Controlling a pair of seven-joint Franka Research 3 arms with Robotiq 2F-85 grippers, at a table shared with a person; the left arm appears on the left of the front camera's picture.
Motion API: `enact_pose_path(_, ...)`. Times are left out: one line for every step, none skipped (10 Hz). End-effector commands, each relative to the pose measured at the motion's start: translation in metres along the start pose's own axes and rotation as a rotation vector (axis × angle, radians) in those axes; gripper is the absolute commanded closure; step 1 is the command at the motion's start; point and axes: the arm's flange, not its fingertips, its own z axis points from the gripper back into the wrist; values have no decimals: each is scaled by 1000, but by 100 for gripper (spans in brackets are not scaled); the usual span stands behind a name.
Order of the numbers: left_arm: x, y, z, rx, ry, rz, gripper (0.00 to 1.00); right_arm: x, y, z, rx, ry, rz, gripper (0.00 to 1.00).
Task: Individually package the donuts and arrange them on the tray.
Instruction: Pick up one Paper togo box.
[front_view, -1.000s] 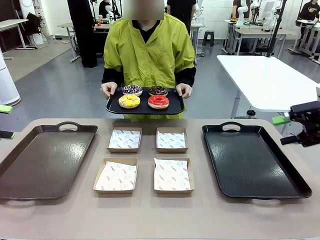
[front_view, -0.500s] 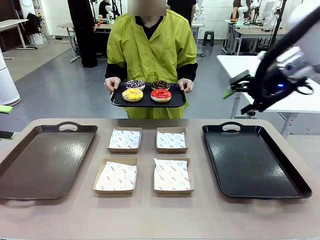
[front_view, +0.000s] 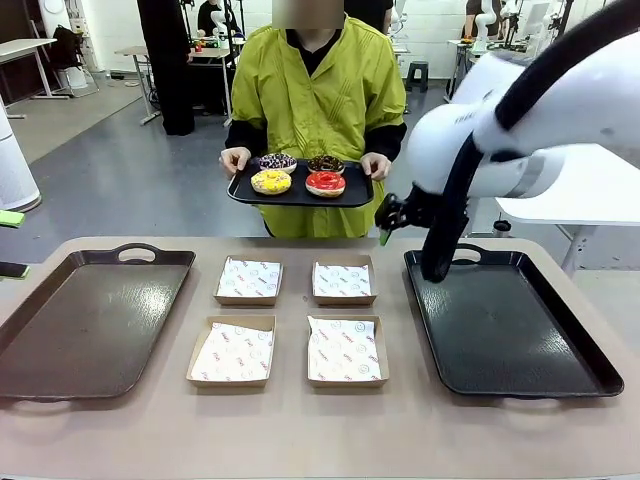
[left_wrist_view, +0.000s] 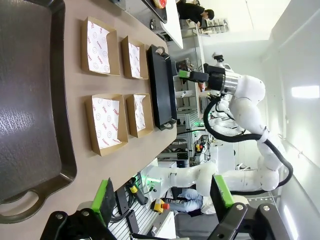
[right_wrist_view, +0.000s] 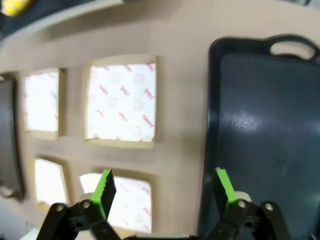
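- Donuts (front_view: 325, 183), four together, sit on a black tray (front_view: 300, 198) that the person holds beyond the surface (front_view: 300, 430).
- Spread wide and empty, the right fingers (right_wrist_view: 104, 189) hover over the surface's far side, near the donuts but below them.
- Likewise released, the left fingers (left_wrist_view: 104, 200) hang by the left tray (left_wrist_view: 30, 100), well apart from them.

a smooth grey floor (front_view: 110, 170) stretches behind the beige tabletop (front_view: 300, 440) to white walls (front_view: 110, 22) at the far end. a pale table on metal legs (front_view: 22, 47) stands at the far left by a dark door (front_view: 18, 20), and a small black stool (front_view: 418, 75) sits among more work tables. the light is even and bright.
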Motion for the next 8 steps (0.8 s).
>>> enact_pose_path(0,-1,1,-19,-5,-8,0,15,15,-14,-61,13,-26,0)
enact_pose_path(0,-1,1,-19,-5,-8,0,16,14,-14,-22,33,-34,0)
enact_pose_path(0,-1,1,-19,-5,-8,0,1,5,-13,-37,10,3,0)
enact_pose_path(0,-1,1,-19,-5,-8,0,1,5,-13,-37,10,3,0)
enact_pose_path(0,-1,1,-19,-5,-8,0,1,5,-13,-37,10,3,0)
enact_pose_path(0,-1,1,-19,-5,-8,0,1,5,-13,-37,10,3,0)
enact_pose_path(0,-1,1,-19,-5,-8,0,1,5,-13,-37,10,3,0)
enact_pose_path(0,-1,1,-19,-5,-8,0,1,5,-13,-37,10,3,0)
